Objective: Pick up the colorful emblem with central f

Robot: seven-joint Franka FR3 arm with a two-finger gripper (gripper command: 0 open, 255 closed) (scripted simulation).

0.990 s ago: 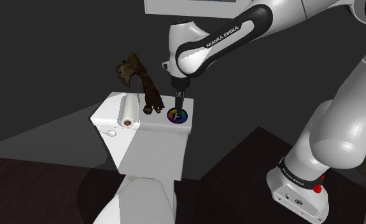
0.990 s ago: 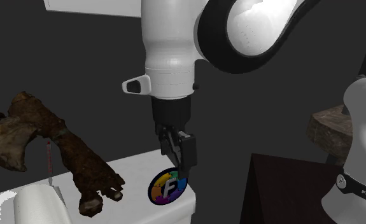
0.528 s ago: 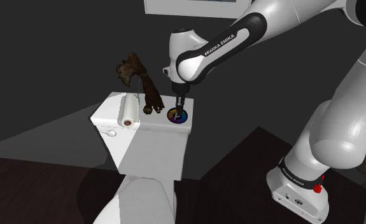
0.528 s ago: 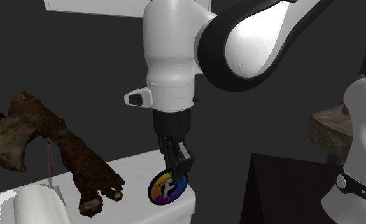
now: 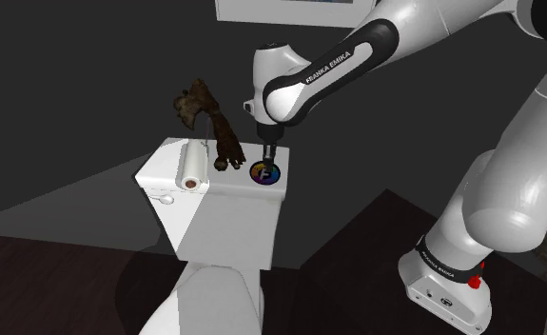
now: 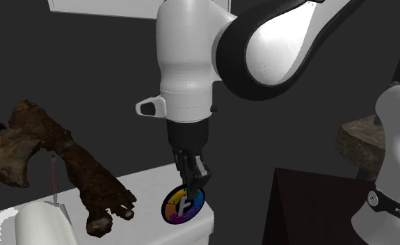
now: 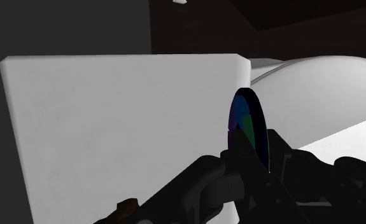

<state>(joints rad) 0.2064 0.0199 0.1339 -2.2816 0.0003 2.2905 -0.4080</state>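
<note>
Your white arm (image 5: 328,67) reaches down over the toilet tank (image 5: 228,209), a smooth white box with a flat lid. The lift ought to go straight up from that lid, slowly, so nothing drags. On the lid, toward the shoulder view's left, lie a gnarled brown lump (image 5: 214,128), rough like old wood, and a white paper roll (image 5: 193,169) on its side. Both sit apart from your target, so you need no sideways dodge. The emblem (image 6: 183,204) is a thin, glossy round disc with rainbow wedges around a dark centre and a white F, and it sits at the lid's corner on the shoulder view's right. The black claw (image 6: 193,182) is narrowed onto its upper rim, and from the wrist the disc stands edge-on between the fingers. I judge that a thin, slick rim may pivot or slip, so press firmly and rise without twisting
</note>
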